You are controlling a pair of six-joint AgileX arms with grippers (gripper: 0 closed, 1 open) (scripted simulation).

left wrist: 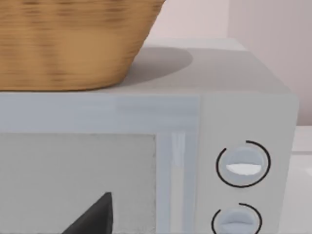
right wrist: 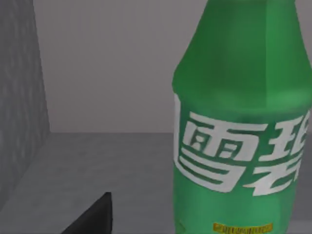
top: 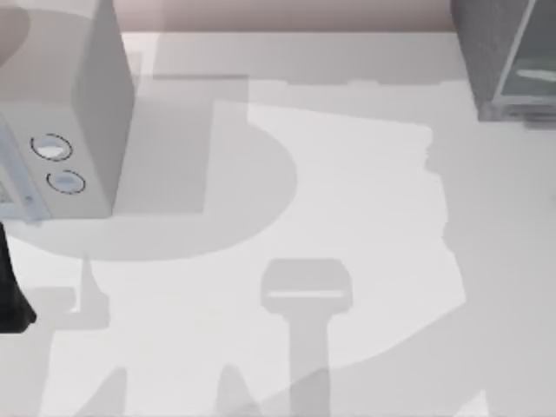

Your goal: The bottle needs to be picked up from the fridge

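Bottle (right wrist: 241,122): upright inside fridge (top: 508,56) at desk's far right, close before right gripper, whose finger state can't be told; left arm parked by microwave (left wrist: 195,146); risk: off-centre approach likely nudges bottle, tipping it.

top: overhead, table (top: 347,191) | left wrist: close, microwave (left wrist: 243,112) | right wrist: close, bottle (right wrist: 243,122)

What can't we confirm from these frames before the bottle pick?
- Bottle: cap and base cut off by the right wrist view's edges.
- Right claw: one dark fingertip at the frame edge; open or shut unreadable.
- Left claw: likewise one fingertip, facing the microwave.
- Fridge: cropped at the top view's right corner, interior barely seen there.
- Basket: rim cut off.
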